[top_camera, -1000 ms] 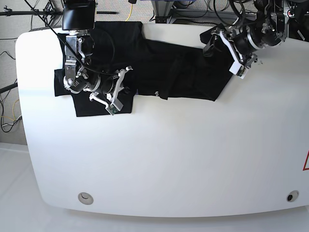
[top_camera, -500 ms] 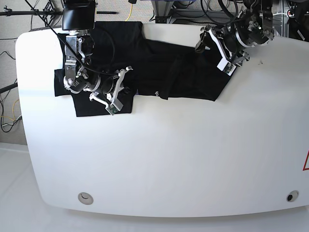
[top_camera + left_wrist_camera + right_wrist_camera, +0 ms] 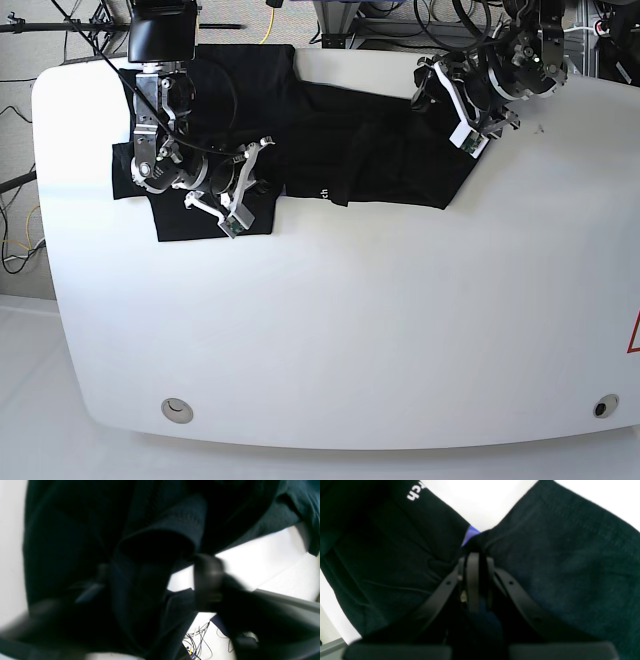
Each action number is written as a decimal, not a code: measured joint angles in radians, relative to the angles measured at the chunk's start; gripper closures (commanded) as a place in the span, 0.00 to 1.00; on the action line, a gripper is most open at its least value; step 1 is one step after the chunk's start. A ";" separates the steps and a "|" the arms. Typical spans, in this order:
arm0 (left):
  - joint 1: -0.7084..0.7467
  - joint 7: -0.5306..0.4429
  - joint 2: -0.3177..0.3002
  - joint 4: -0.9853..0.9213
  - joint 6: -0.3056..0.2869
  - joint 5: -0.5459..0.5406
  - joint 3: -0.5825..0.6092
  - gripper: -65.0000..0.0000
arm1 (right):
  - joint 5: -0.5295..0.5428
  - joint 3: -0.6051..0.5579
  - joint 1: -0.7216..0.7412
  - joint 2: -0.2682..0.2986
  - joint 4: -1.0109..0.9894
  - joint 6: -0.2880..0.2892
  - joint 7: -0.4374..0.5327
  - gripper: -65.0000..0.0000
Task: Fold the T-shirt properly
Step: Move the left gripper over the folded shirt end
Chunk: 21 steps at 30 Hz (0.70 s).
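T-shirt [image 3: 350,140] cloth lies spread along the far edge of the white table [image 3: 360,330], partly folded over itself, black and matte with soft creases. From above it reads as one dark shape with a speck of white lettering at its near hem. The right wrist camera brings out what that view hides: a knit weave, a stitched hem, the letters "rch" [image 3: 414,493], and a sliver of purple print [image 3: 470,533] peeking from between two folds. There the right gripper [image 3: 472,555] has its thin black fingers pressed together on a pinch of the shirt. The left wrist view is blurred; it shows a hemmed sleeve opening [image 3: 160,537] hanging over the table's far edge. The left gripper [image 3: 460,110] sits at the shirt's far right corner, its jaws apart, cloth between them; whether they grip it I cannot tell.
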 measured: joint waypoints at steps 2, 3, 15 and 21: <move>0.000 0.000 0.000 -0.003 0.000 0.002 0.000 0.94 | 0.000 0.000 0.000 0.000 0.000 0.000 0.000 0.94; -0.001 -0.002 0.001 -0.006 -0.001 0.002 0.000 1.00 | 0.000 0.000 0.000 0.000 0.000 0.000 0.000 0.94; -0.033 0.002 0.016 -0.032 -0.002 0.006 0.001 1.00 | 0.000 0.000 0.000 0.002 0.000 0.000 0.001 0.94; -0.032 0.001 0.033 -0.031 -0.003 0.001 0.002 1.00 | 0.000 0.000 0.000 0.002 0.000 0.000 0.000 0.94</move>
